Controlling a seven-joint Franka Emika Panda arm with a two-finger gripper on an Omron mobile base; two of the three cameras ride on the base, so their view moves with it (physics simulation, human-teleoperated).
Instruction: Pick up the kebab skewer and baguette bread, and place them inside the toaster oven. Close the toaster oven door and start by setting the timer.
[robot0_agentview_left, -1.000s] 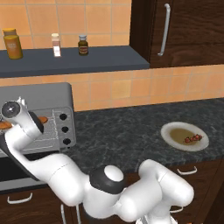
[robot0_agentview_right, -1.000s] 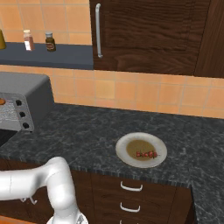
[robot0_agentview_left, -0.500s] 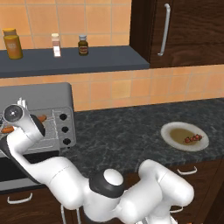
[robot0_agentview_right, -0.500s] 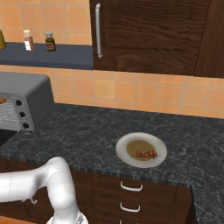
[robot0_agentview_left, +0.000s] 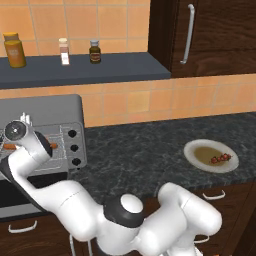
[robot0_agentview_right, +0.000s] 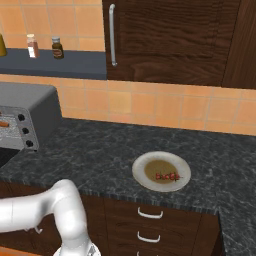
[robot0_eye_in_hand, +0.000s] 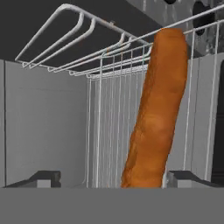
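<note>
Over the last second the white arm has eased back a little from the toaster oven (robot0_agentview_left: 47, 127), and its gripper (robot0_eye_in_hand: 111, 179) has spread its jaws: in the hand view the two dark fingertips (robot0_eye_in_hand: 41, 178) stand wide apart, released, clasping nothing. The baguette bread (robot0_eye_in_hand: 155, 109) lies on the wire rack (robot0_eye_in_hand: 105, 109) inside the oven, its long axis running from the gripper's 6 o'clock up toward 1 o'clock, its near end just inside the right-hand fingertip; whether it touches that tip cannot be told. In the left base view, the kebab skewer (robot0_agentview_left: 220, 158) waits on the plate (robot0_agentview_left: 197, 147) on the dark counter (robot0_agentview_left: 135, 150), well away at about 3 o'clock from the oven. Judged from this, the bread is delivered and the arm must next swing right for the skewer.
</note>
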